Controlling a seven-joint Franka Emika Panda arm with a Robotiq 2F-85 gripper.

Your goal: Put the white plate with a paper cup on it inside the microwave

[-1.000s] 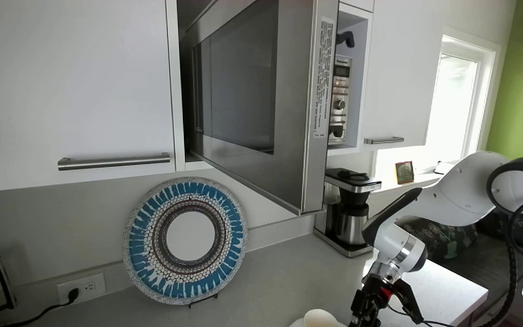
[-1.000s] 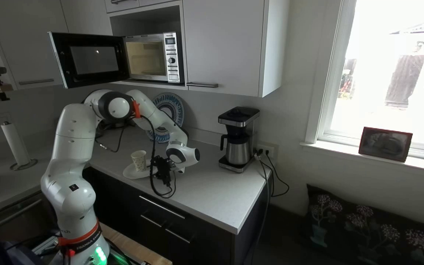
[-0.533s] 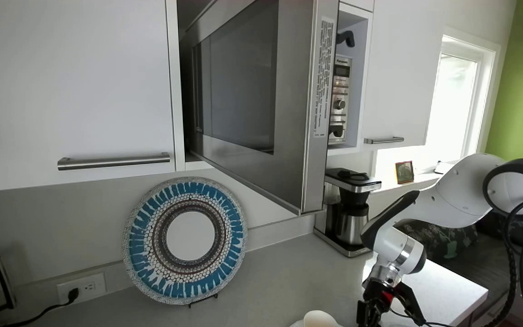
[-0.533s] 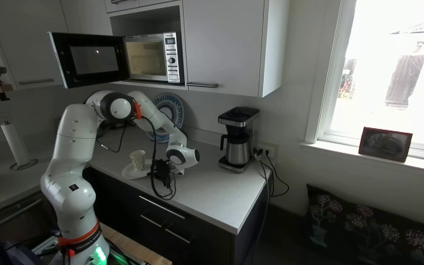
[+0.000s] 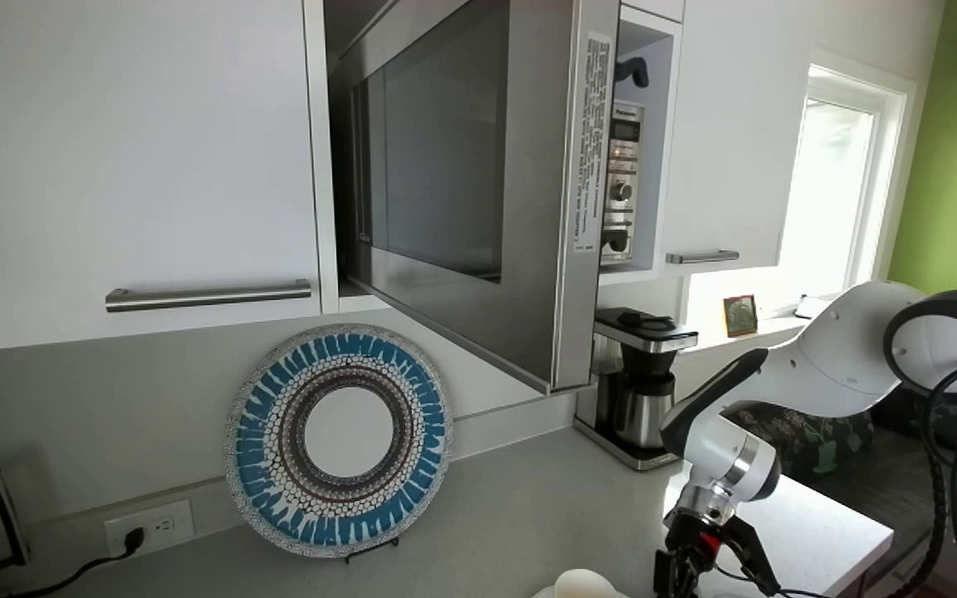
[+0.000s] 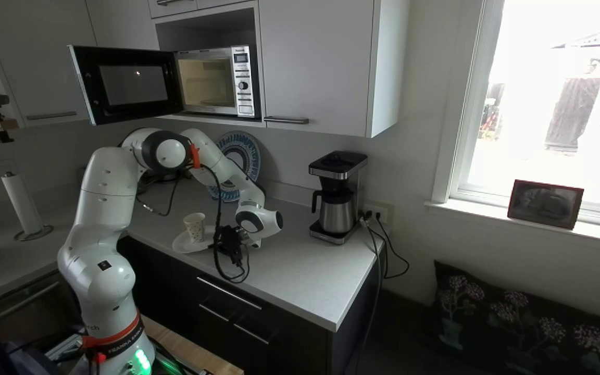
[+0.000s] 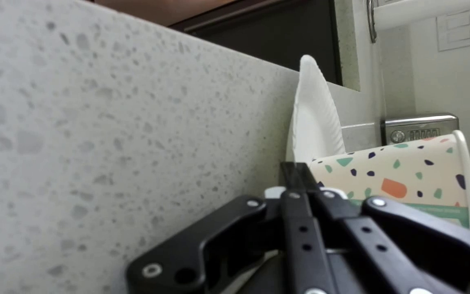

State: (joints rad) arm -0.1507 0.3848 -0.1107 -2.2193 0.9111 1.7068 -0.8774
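Leftward, in an exterior view, a paper roll point(image 6: 23, 203) is stood on end. Next, the arm point(image 6: 103, 208) is arched over and down toward the bench point(image 6: 300, 276). Behind and above it, the microwave point(image 6: 216, 80) is housed in a niche point(image 6: 203, 34), its door point(image 6: 129, 86) swung wide and its pale inside exposed. At the bench's surface, the white plate point(image 6: 181, 244) is held about level, though whether it is touched by the bench cannot be told. The cup point(image 6: 195, 227), flecked with green, orange and dark marks, is stood on it, upright or nearly so. Just to its right, the claw point(image 7: 297, 173) is clamped on the plate's rim, which in the wrist view is seen pinched between the fingers point(image 7: 308, 179). Behind the arm, a blue plate point(image 6: 245, 156) is stood on edge near the wall point(image 6: 289, 161). Farther right, the coffee maker point(image 6: 337, 208) is placed on the bench, well apart from the claw. Finally, a framed picture point(image 6: 545, 203) is set on the window sill point(image 6: 487, 212).
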